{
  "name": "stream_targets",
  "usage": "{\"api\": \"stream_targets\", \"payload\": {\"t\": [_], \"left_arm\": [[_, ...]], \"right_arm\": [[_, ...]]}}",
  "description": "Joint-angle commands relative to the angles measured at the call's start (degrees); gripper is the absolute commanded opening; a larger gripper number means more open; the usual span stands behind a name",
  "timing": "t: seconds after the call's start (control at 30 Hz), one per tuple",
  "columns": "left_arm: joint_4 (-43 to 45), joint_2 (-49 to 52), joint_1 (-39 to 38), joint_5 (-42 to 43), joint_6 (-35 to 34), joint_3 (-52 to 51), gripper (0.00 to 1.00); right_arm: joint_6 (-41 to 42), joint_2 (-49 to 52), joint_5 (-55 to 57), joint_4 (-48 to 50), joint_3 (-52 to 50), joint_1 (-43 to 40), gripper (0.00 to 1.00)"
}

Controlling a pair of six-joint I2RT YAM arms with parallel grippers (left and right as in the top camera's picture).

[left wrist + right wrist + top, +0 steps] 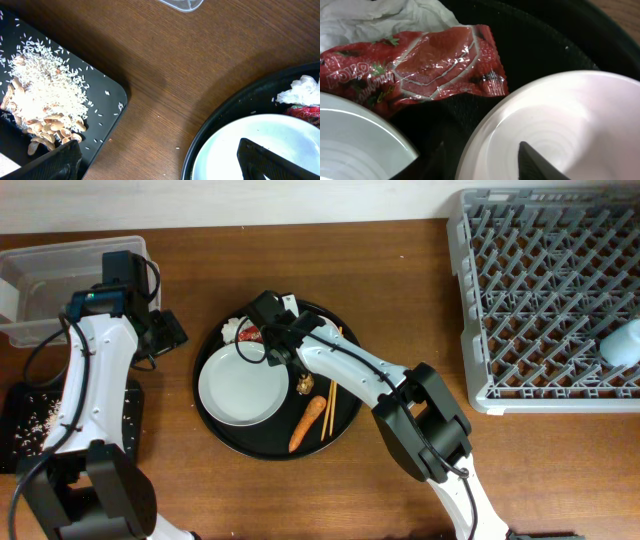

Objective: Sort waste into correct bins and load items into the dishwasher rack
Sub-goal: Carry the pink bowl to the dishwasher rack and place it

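Brown wooden table (400, 300) (pale strip (300, 200) beyond it)

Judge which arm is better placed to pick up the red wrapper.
Right, probably. The right gripper hangs over the round tray beside the red wrapper, close in its wrist view; the left gripper is off that tray, over the table.

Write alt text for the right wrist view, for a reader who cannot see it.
A red wrapper lies on the round black tray, white tissue beside it at top left. Below, a white plate shows at left and a pinkish-white bowl at right, with one dark gripper fingertip over the bowl.
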Motion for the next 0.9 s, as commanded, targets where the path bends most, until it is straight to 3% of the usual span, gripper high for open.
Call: {"api": "stream_targets", "payload": {"t": [0.0, 0.37, 0.7, 0.87], "left_arm": [[-0.04, 0.15, 0.2, -0.42, -0.72, 0.59, 0.99], [-0.04, 0.15, 0.2, -0.42, -0.72, 0.59, 0.99], [-0.04, 0.15, 0.2, -0.44, -0.72, 0.59, 0.99], [-0.04, 0.15, 0.2, -0.42, -0.72, 0.59, 0.99]], "right_arm": [[0.44, 0.48, 1.16, 0.15, -0.39, -0.11, 0.39], [0.39, -1.53, 1.16, -5.27, 6.86, -0.37, 0.05], [-1.6, -1.77, 1.27, -23.63, 29.09, -5.46, 0.04], [-1.79, -1.86, -1.75, -37.81, 44.52, -17.81, 0.04]]}}
